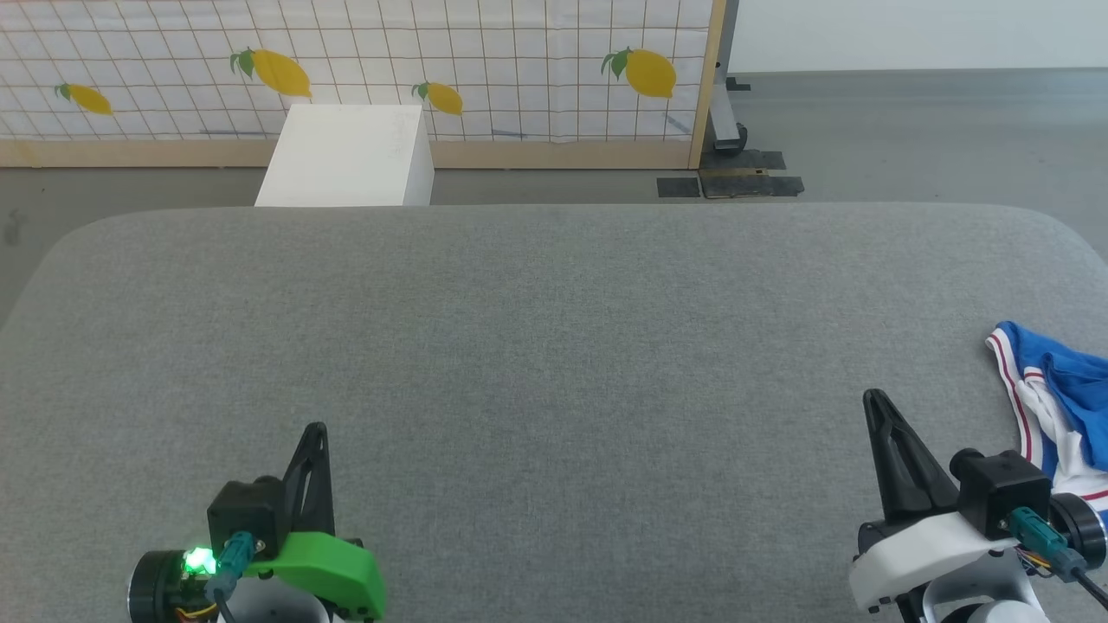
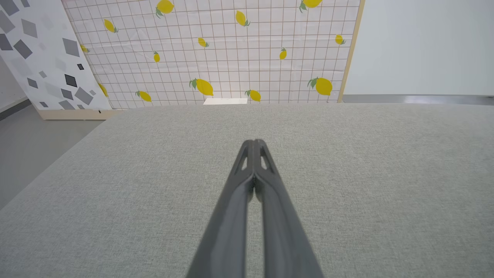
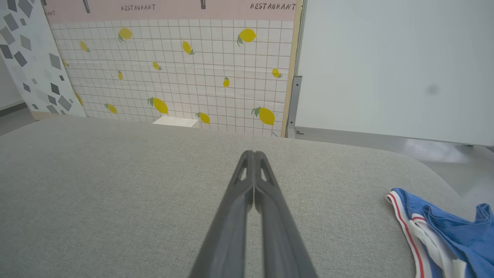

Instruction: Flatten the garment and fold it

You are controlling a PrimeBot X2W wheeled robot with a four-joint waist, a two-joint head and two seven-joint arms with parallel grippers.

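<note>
Right hand [image 1: 874, 400] closed; garment [image 1: 1066, 389] crumpled (blue, white trim).

Right gripper [image 3: 254, 154] jaws closed, blue garment [image 3: 447, 235] crumpled beside, apart

Ahead of your left hand [image 1: 317, 427] lies the grey worktop [image 1: 554, 346]; beyond it a white box [image 1: 346, 156], lemon-print screen [image 1: 519, 52], grey floor [image 1: 909, 138].

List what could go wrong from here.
1. The garment lies bunched at the right edge of the table; a careless pull might drag it off.
2. The left gripper is far from it, so flattening may start one-handed.
3. The right gripper has shut fingers and could just push the cloth.
</note>
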